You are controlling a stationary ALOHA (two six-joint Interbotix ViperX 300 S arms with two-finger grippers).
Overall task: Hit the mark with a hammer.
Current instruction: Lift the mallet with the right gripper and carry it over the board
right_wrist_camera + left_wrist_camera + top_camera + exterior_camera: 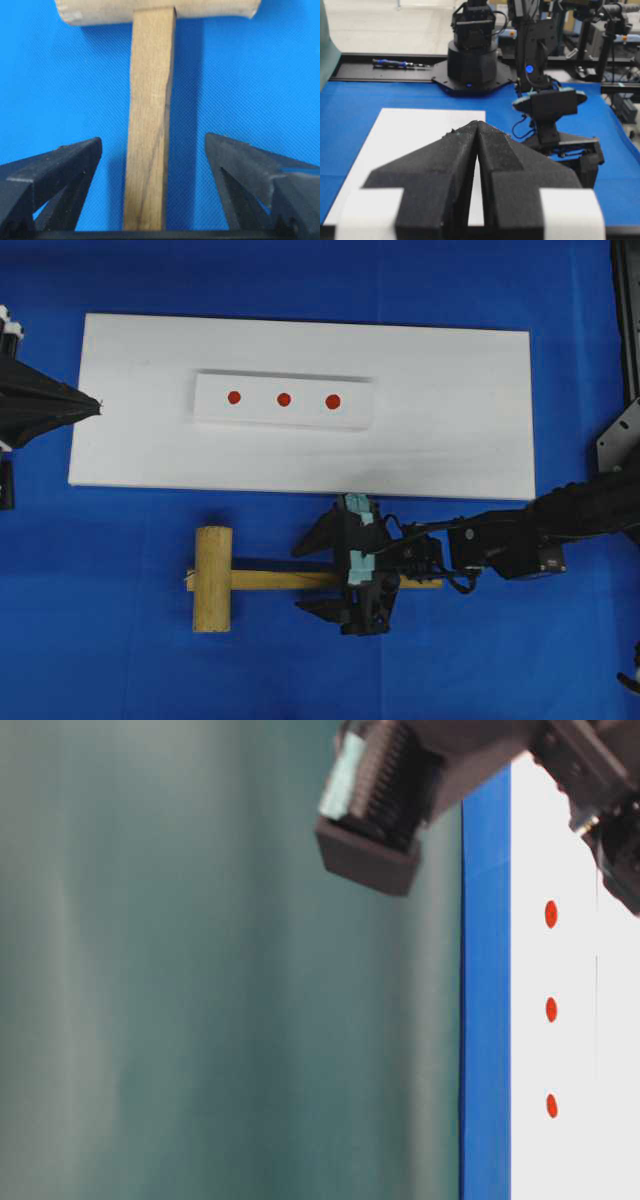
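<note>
The hammer lies flat on the blue cloth in front of the white board, its thick head [213, 578] to the left and its handle [270, 580] running right. My right gripper [305, 578] is open and straddles the handle. In the right wrist view the handle [150, 100] runs up between the right gripper [152, 140] fingers with blue cloth showing on both sides, and the head [155, 10] is at the top. Three red marks [284, 399] sit in a row on a raised white strip. My left gripper [95, 405] is shut and empty at the board's left edge.
The white board [450, 430] lies across the middle of the blue cloth. From the left wrist, the shut left gripper [477, 125] points over the board [420, 130] toward the right arm [550, 107] and its black base [470, 65]. The red marks [551, 1010] also appear in the table-level view.
</note>
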